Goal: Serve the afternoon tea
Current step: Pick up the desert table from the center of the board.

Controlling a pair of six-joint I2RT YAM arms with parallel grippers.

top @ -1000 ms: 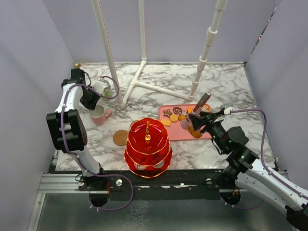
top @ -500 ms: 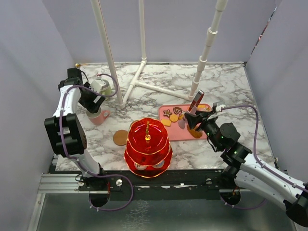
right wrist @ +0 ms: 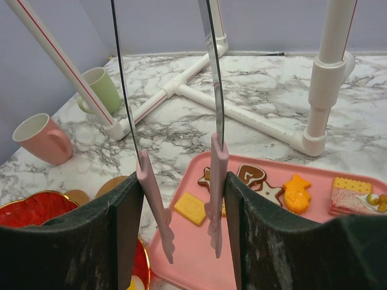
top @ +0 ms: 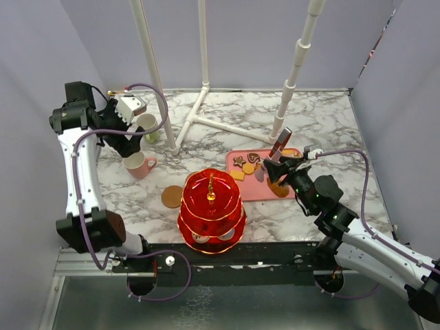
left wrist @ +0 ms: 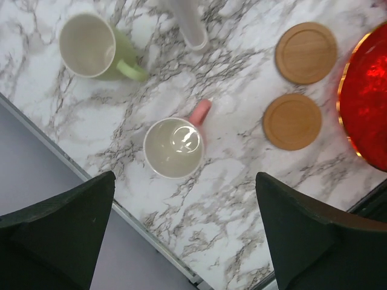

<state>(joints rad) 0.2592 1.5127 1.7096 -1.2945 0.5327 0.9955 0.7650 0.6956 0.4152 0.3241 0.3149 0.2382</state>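
Note:
The red three-tier stand (top: 211, 210) with a gold finial stands at the table's near edge. A pink mug (left wrist: 174, 147) stands upright and free beside a pale green mug (left wrist: 91, 45). Two brown coasters (left wrist: 305, 52) (left wrist: 292, 121) lie between the mugs and the stand (left wrist: 369, 103). My left gripper (left wrist: 187, 241) hangs open, high above the pink mug (top: 139, 165), holding nothing. My right gripper (right wrist: 178, 211) is shut on the tongs (right wrist: 214, 181), whose pink tips hover apart over the pink tray (right wrist: 290, 254). The tray holds cookies: a yellow square (right wrist: 190, 207), a chocolate one (right wrist: 251, 176) and an orange fish (right wrist: 296, 192).
A white PVC pipe frame (top: 206, 103) rises from the back of the marble table; one post (left wrist: 187, 24) stands close to the green mug (top: 147, 125). The table's left edge (left wrist: 91, 181) runs just beside the pink mug. The tray (top: 265, 184) lies right of the stand.
My left gripper has opened and risen back-left; the pink mug stays standing. The right arm shifted slightly left with the tongs, then held still.

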